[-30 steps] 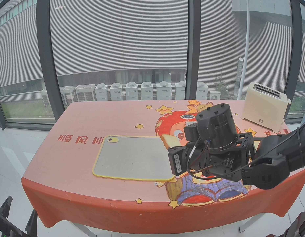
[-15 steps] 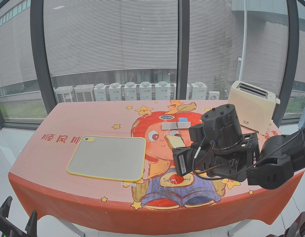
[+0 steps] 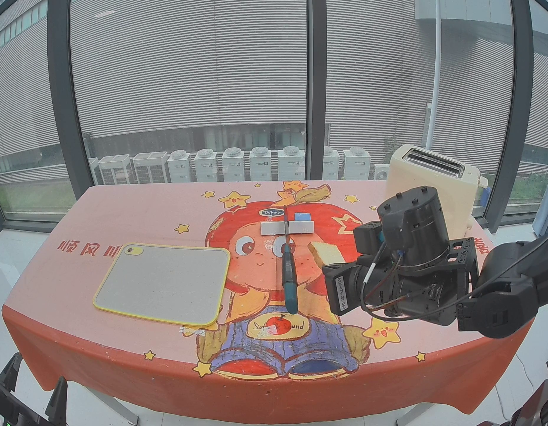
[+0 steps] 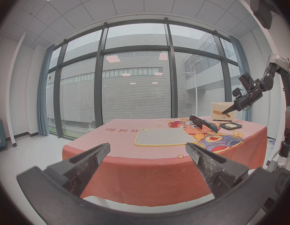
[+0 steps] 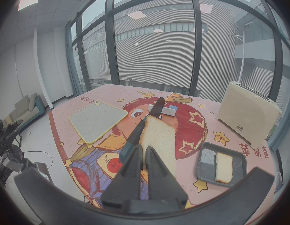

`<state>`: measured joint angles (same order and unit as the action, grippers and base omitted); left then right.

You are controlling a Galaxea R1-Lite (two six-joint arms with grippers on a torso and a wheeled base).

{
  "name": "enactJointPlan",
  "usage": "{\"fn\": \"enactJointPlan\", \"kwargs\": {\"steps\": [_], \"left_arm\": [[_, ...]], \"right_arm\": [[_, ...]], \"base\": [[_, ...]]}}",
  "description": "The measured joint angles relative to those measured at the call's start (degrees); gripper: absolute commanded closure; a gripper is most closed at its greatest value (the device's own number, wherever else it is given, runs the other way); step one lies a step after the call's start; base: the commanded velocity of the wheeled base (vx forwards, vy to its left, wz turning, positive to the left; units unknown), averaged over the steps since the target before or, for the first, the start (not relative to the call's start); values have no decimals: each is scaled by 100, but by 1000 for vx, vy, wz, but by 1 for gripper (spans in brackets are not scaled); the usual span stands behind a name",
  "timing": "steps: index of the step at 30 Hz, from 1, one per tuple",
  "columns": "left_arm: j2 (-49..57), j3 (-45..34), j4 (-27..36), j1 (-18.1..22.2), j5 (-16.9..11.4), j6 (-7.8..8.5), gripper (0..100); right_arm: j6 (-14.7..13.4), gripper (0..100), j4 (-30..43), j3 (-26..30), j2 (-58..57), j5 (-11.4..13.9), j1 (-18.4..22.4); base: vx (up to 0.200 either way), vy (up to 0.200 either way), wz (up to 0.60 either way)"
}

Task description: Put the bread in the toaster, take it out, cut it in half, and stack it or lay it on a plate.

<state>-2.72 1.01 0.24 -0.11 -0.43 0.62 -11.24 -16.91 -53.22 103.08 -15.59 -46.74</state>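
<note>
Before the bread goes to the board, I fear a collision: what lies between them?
The knife lies between the board and the bread in the right gripper; the head view shows it.

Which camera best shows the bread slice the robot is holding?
The right wrist view: the bread slice, pinched in the right gripper, shows its broad face. The head view catches one corner; in the left wrist view it is too small to tell.
</note>
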Motion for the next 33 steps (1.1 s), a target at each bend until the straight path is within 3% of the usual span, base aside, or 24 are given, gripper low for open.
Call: {"fn": "enactJointPlan", "kwargs": {"steps": [27, 33], "left_arm": [[0, 0, -2, 0, -1, -2, 0], [0, 0, 0, 0, 0, 0, 0]], "right_arm": [[5, 100, 11, 480, -502, -364, 575], [-11, 100, -20, 684, -557, -558, 779]], "base": [[0, 0, 0], [0, 0, 0]]}}
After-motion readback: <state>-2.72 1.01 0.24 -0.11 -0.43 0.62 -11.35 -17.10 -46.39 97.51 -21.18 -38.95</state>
